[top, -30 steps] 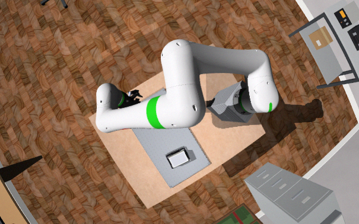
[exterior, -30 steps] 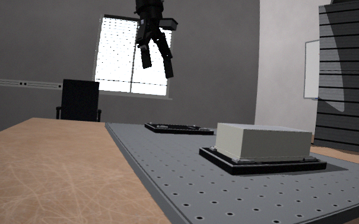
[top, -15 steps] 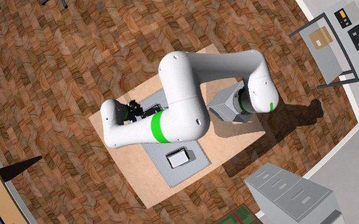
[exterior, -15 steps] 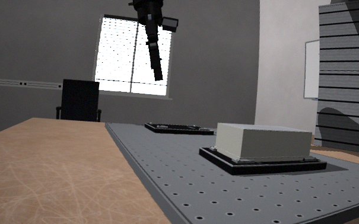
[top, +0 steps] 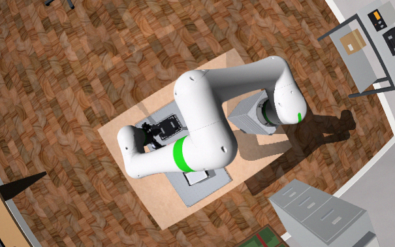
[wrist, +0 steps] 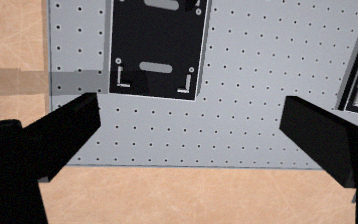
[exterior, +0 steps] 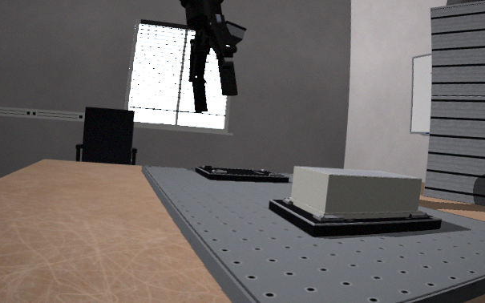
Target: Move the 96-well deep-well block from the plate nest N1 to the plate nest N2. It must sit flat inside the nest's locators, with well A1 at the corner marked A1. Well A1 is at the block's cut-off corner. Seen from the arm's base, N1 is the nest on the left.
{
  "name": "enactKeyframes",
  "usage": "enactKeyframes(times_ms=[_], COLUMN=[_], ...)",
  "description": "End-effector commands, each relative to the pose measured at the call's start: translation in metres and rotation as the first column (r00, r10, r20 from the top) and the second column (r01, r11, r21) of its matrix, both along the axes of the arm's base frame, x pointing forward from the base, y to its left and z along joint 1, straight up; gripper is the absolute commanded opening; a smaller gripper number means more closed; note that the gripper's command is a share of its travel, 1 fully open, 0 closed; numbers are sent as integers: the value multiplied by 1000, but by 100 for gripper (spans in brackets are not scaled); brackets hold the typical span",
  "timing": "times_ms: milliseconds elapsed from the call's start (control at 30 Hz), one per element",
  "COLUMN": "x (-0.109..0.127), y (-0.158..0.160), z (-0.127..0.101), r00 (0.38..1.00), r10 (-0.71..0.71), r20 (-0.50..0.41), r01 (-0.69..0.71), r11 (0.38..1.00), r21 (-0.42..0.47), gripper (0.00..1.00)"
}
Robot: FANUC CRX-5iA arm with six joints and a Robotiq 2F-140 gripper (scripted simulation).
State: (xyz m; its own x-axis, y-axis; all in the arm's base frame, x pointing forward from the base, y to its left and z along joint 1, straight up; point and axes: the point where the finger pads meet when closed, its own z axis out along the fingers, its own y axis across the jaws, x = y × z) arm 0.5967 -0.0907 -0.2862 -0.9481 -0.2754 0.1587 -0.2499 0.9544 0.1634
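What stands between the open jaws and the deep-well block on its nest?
Nothing visible does. The gripper hangs high above the empty nest, open and holding nothing. The deep-well block sits uncovered on the other nest, with only bare perforated plate between.

Black chair [exterior: 107, 135] by the window [exterior: 178, 76] — grey filing cabinet [top: 320, 214] nearby.

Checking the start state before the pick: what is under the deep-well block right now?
The deep-well block sits on a black plate nest on the perforated grey plate. The nest's rim and some locators show; its middle is covered by the block.
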Motion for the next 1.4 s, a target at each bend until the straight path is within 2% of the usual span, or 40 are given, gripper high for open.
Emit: enactKeyframes(times_ms=[0, 200, 467, 567, 767, 1033, 1133, 1367], x=[1, 0, -4, -4, -9, -16, -16, -25], y=[7, 37, 69, 70, 99, 130, 130, 160], z=[0, -6, -11, -11, -16, -20, -20, -24], r00=[998, 966, 871, 862, 745, 552, 536, 328], r10=[60, 254, 484, 500, 658, 821, 831, 929], r20=[16, 47, 84, 87, 115, 147, 149, 173], r01=[-60, -255, -488, -503, -664, -831, -842, -943], r11=[998, 967, 873, 864, 747, 556, 540, 332], r21=[6, 18, 25, 26, 25, 18, 17, 5], gripper=[100, 100, 100, 100, 100, 100, 100, 100])
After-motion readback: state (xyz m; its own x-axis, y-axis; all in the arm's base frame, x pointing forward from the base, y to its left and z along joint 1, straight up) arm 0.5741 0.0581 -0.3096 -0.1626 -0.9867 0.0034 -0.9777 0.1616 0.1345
